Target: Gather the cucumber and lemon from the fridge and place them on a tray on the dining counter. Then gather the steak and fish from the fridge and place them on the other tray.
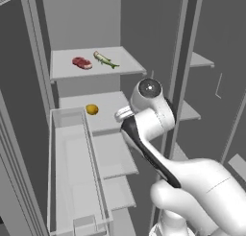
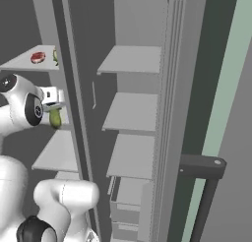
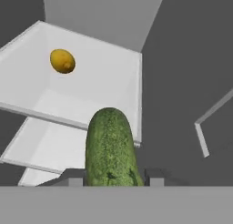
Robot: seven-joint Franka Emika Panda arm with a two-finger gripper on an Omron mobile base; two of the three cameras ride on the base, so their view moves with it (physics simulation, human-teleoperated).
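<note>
Cucumber (image 3: 110, 148) is clamped in the narrowly parted gripper (image 3: 110, 178); lemon (image 3: 62, 61) sits alone on its shelf (image 3: 104, 86), steak (image 1: 82, 63) and fish (image 1: 105, 59) one shelf higher.

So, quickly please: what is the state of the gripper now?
Gripper: closed on the cucumber, holding it in front of the fridge shelves.

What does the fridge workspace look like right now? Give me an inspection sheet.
Surface: white fridge shelves, door open.
Job's things: steak and fish lie apart on the upper shelf; lemon on the shelf below; cucumber held in the end effector.
Clutter: nothing seen.
Grippers: end effector shut on the cucumber, out in front of the lemon's shelf.
Cables: nothing seen.
Surroundings: door bins at left; more shelves in the right compartment.
</note>
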